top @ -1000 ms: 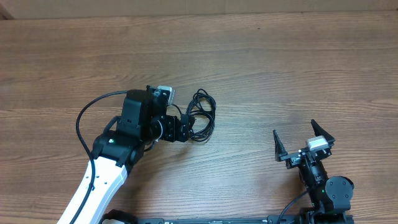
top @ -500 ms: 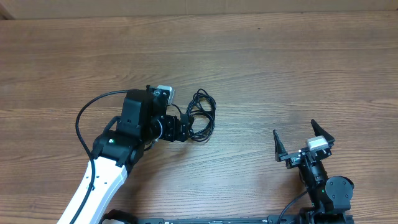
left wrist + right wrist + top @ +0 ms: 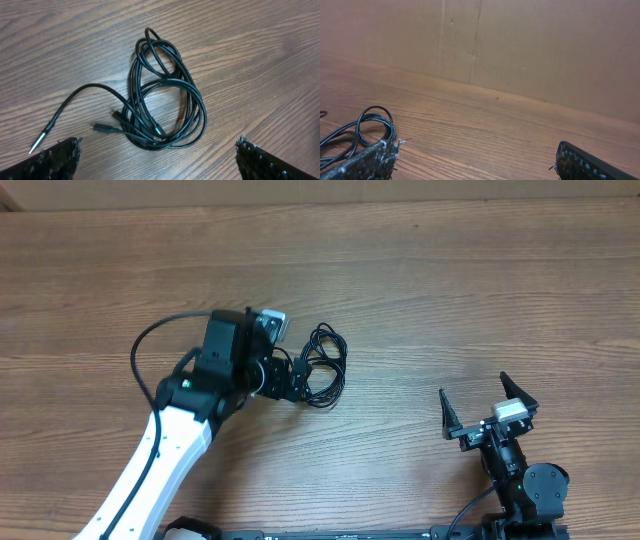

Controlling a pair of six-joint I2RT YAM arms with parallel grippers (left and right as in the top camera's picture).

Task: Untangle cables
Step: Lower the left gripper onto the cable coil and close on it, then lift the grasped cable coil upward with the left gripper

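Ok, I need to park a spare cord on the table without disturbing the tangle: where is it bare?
Bare wood runs between the cables and the right jaws, and along the whole far strip of the table up to the wall. It is crowded just left of the cables, where the open left jaws and arm sit.

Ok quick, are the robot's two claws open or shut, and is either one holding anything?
Left gripper: open, over the tangled thin black cables, holding nothing.
Right gripper: open, empty.
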